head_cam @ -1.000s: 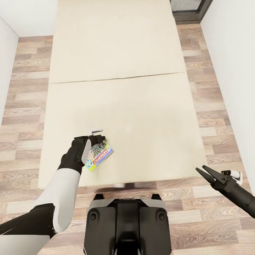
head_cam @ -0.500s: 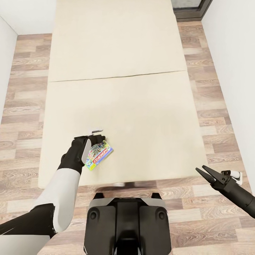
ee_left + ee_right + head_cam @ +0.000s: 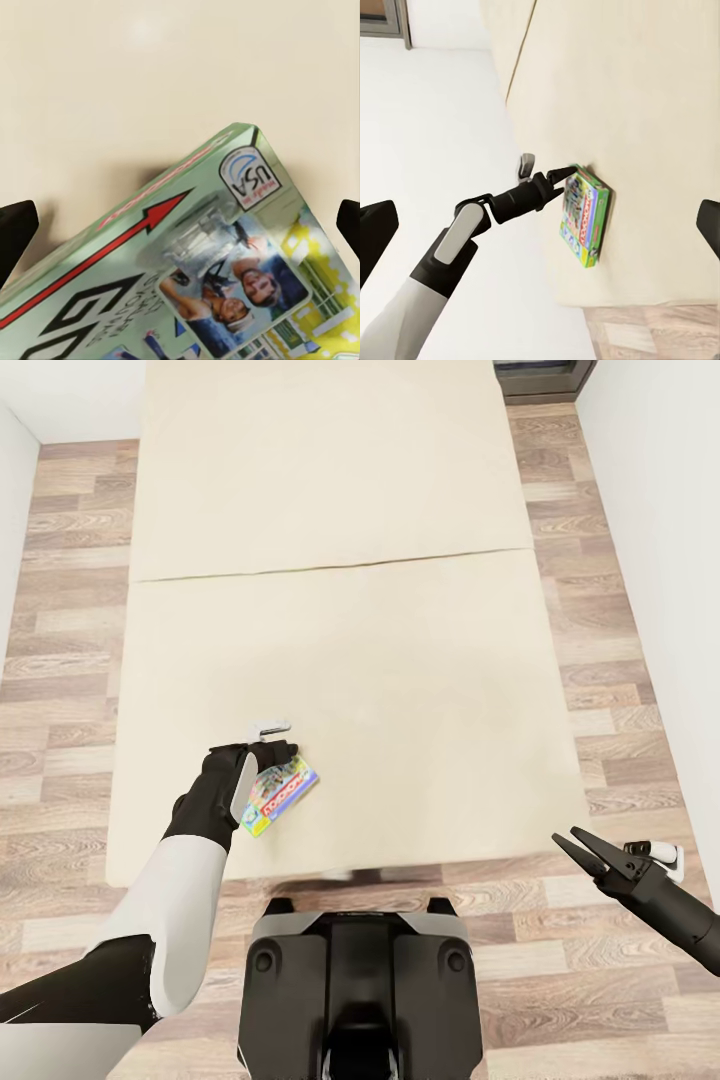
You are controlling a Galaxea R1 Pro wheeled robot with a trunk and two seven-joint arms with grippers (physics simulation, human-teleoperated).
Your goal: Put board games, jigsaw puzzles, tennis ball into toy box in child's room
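Head view: the left gripper, black-fingered on a black and white arm, is at the near left part of a wide cream bed; a flat green rectangular board game box with colourful print lies on the bed right at the fingertips, reaching from them toward the bed's near edge. Whether this gripper is open or closed cannot be told here, since the fingers overlap the box's corner. The right gripper hangs off the near right corner of the bed, above pale wood-plank floor, fingers spread apart and holding nothing; the board game box is well apart from it, toward the other arm. Left wrist view: the board game box lies tilted just ahead of the gripper, with the two black fingertips well apart at either side of it and not pressing its faces, so the left gripper reads as open. Cream bed surface lies beyond the box. Right wrist view: the right gripper's fingertips sit wide apart; far ahead, the left gripper touches the upper corner of the board game box near the bed edge.
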